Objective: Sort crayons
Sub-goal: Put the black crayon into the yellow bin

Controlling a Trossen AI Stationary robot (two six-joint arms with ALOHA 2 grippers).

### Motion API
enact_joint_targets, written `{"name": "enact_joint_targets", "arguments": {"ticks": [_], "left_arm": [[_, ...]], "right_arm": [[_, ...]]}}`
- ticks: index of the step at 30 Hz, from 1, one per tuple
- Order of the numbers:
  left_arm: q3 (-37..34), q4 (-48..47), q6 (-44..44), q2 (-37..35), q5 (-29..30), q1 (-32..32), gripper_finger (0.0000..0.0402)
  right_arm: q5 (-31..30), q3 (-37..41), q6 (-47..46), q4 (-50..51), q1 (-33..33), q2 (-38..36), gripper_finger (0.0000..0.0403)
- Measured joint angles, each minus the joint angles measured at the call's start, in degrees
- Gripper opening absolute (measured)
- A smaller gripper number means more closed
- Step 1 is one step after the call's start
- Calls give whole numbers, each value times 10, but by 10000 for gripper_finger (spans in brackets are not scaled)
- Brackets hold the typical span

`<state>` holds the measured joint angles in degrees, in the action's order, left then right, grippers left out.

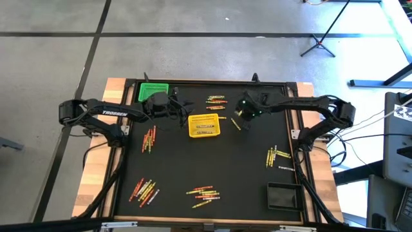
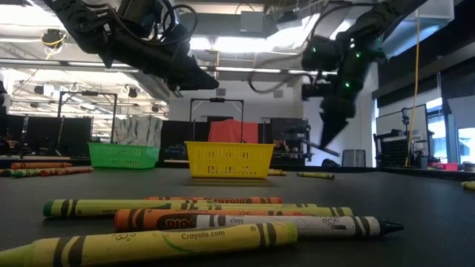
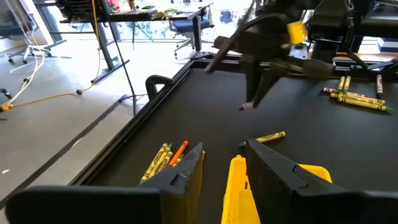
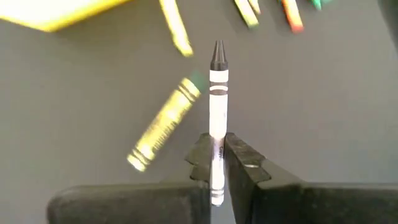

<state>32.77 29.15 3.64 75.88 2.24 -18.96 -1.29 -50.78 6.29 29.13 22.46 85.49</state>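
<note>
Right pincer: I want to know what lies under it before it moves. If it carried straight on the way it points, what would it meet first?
The right pincer, shut on a black crayon, points down at the mat. That crayon's tip would probably meet bare mat first, just beside a yellow crayon; depth is unclear.

Basket A far-left on mat; basket B ctr; tray near-right; crayons near-left.
</note>
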Motion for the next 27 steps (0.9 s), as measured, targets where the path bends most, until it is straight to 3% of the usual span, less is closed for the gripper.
{"name": "enact_joint_targets", "arguments": {"ticks": [14, 27], "left_arm": [[0, 0, 0, 0, 0, 0, 107], [0, 0, 0, 0, 0, 0, 107]], "right_arm": [[26, -1, 2, -232, -104, 18, 25], [92, -2, 0, -416, -105, 104, 26]]}}
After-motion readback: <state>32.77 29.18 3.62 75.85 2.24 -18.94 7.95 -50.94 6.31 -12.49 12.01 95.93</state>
